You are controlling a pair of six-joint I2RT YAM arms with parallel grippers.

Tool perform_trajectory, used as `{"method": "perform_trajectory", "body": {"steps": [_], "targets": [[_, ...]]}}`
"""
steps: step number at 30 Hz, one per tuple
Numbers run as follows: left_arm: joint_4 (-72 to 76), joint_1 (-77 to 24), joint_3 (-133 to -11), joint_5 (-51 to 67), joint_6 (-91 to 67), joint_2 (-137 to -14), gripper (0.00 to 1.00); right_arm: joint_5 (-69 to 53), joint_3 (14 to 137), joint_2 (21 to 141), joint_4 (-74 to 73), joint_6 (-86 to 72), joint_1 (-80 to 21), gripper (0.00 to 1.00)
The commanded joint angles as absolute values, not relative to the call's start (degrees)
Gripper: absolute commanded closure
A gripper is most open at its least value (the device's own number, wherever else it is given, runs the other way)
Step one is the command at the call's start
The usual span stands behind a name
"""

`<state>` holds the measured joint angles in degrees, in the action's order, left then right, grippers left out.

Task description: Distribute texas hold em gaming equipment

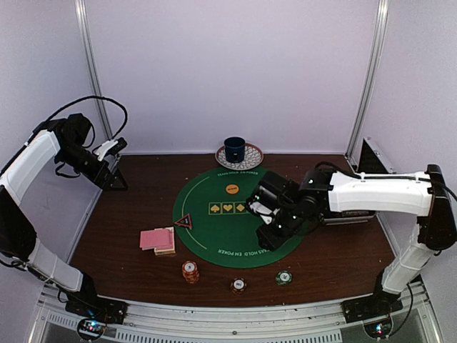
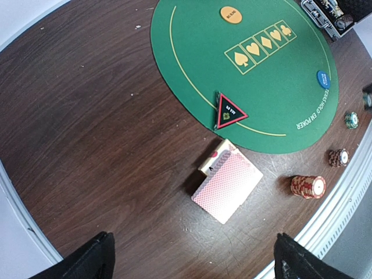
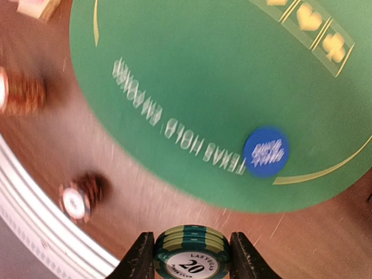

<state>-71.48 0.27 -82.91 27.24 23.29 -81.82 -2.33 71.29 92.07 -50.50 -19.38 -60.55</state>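
Right gripper (image 3: 192, 258): narrow pinch on green chips (image 3: 190, 241), a short stack held over the near part of the mat. Left gripper (image 2: 195, 261): fingers wide, nothing in them, parked high.

Progress looks early. Blue disc (image 3: 265, 152), orange disc (image 1: 232, 189) and triangle marker (image 1: 184, 221) are on the mat. Cards (image 2: 226, 186) are one undealt pile beside it. Orange stack (image 1: 190, 271), red stack (image 1: 239, 285) and a short green stack (image 1: 284, 276) sit along the near edge.

Chips are hard, round and stripe-edged. Mat is flat felt, cards thin with patterned pink backs, table (image 2: 87, 145) dark grained wood.
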Motion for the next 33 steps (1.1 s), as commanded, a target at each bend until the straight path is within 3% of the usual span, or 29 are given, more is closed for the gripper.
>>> {"method": "perform_trajectory", "body": {"steps": [1, 7, 16, 26, 29, 33], "targets": [[-71.63, 0.23, -83.79, 27.69, 24.08, -80.78, 0.02, 2.99, 80.85, 98.71, -48.22, -17.64, -54.16, 0.86], [-71.61, 0.19, -83.17, 27.32, 24.2, -80.34, 0.03, 4.68, 95.02, 112.66, -41.91, -15.62, -45.29, 0.85], [-71.55, 0.18, -83.06, 28.14, 24.43, -80.08, 0.02, 4.09, 121.69, 136.37, -43.98, -13.6, -38.42, 0.85], [-71.58, 0.2, -83.23, 28.31, 24.7, -80.8, 0.03, 2.7, 130.08, 145.6, -42.97, -14.12, -36.04, 0.81], [-71.58, 0.18, -83.32, 28.41, 24.65, -81.08, 0.02, 1.86, 131.97, 147.39, -43.17, -14.19, -35.95, 0.73], [-71.57, 0.26, -83.49, 28.22, 24.61, -81.24, 0.02, 1.63, 132.6, 148.38, -43.1, -14.56, -35.89, 0.43]]}}
